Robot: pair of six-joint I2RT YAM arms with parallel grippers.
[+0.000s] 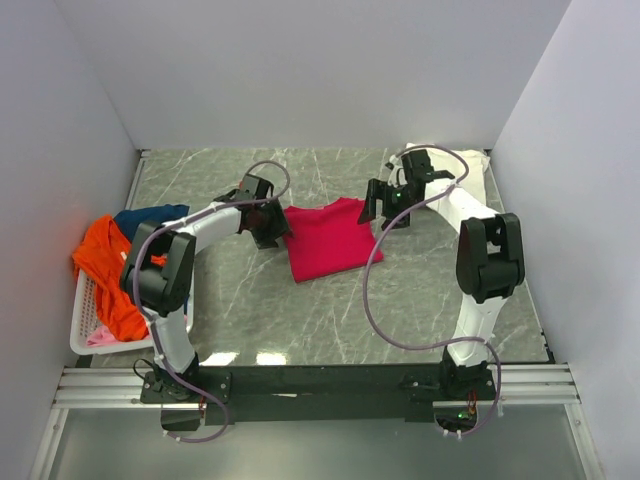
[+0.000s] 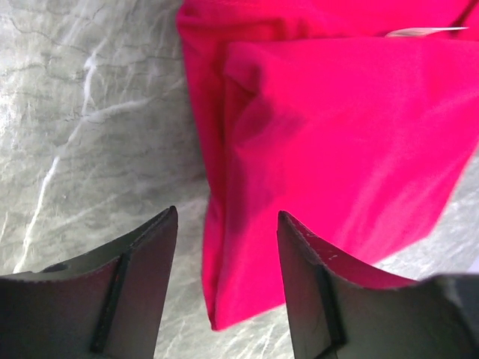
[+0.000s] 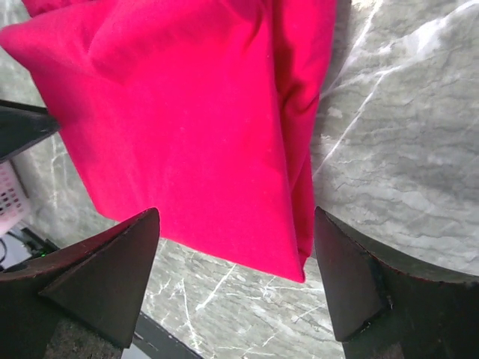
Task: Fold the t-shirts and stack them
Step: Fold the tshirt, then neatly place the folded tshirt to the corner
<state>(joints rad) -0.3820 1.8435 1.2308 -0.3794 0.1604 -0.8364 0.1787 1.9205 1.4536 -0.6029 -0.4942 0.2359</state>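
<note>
A crimson-pink t-shirt (image 1: 328, 240) lies folded into a rough square on the grey marble table (image 1: 300, 320). My left gripper (image 1: 268, 232) is open and empty, hovering over the shirt's left edge (image 2: 224, 247). My right gripper (image 1: 385, 212) is open and empty over the shirt's far right corner (image 3: 292, 254). The folded shirt fills the left wrist view (image 2: 337, 134) and the right wrist view (image 3: 187, 127). A cream-white t-shirt (image 1: 472, 165) lies at the back right, behind the right arm.
A white slatted basket (image 1: 88, 322) stands at the table's left edge, holding an orange t-shirt (image 1: 108, 270), a navy one (image 1: 150, 216) and a pale pink one (image 1: 100, 338). White walls close the back and sides. The arms' base rail (image 1: 320, 382) runs along the near edge.
</note>
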